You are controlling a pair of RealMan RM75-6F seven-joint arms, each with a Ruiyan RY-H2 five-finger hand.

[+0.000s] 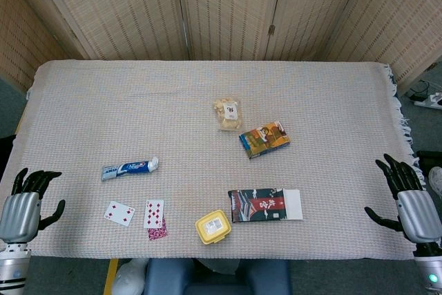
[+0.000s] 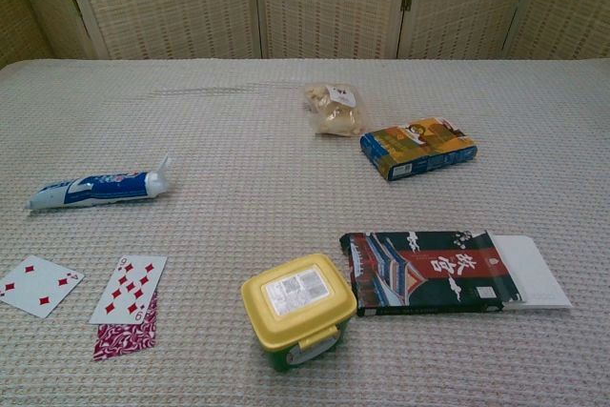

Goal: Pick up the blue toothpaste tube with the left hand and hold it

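Observation:
The blue toothpaste tube (image 1: 129,168) lies flat on the cloth at the left of the table, its crimped end to the left; the chest view shows the tube (image 2: 98,188) at mid left. My left hand (image 1: 25,202) hovers at the table's front left corner, fingers apart and empty, well left of the tube. My right hand (image 1: 409,197) is at the front right edge, fingers spread, holding nothing. Neither hand appears in the chest view.
Playing cards (image 1: 137,215) lie just in front of the tube. A small yellow-lidded box (image 1: 213,226), a dark red-and-green box (image 1: 265,205), a colourful small box (image 1: 264,139) and a snack bag (image 1: 228,114) sit mid-table.

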